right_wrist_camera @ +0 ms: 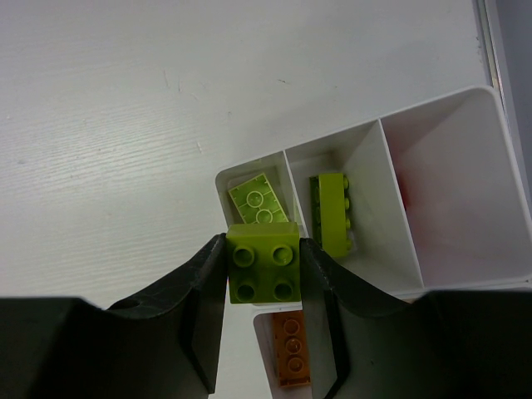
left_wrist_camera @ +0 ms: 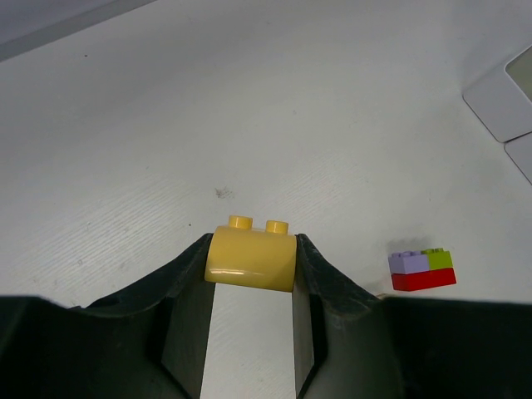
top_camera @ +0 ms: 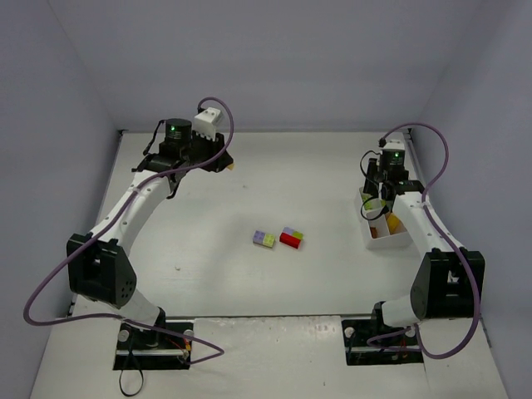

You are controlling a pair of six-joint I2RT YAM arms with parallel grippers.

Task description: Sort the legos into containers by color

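My left gripper (left_wrist_camera: 252,259) is shut on a yellow brick (left_wrist_camera: 251,249) with two studs, held above the bare table at the far left (top_camera: 226,163). My right gripper (right_wrist_camera: 263,253) is shut on a lime green four-stud brick (right_wrist_camera: 264,268) and hovers over the white divided tray (right_wrist_camera: 465,96) at the right (top_camera: 387,241). In the tray, one compartment holds a lime plate (right_wrist_camera: 259,198), one a lime brick (right_wrist_camera: 332,209), and one an orange brick (right_wrist_camera: 291,353). A red blur shows in the far compartment. A lavender-lime piece (top_camera: 264,239) and a red-lime piece (top_camera: 291,238) lie at mid-table.
The left wrist view shows a stack of lavender and lime bricks on a red brick (left_wrist_camera: 422,269) to the right of the fingers, and the tray's corner (left_wrist_camera: 507,91) at the upper right. Grey walls close in the table on three sides.
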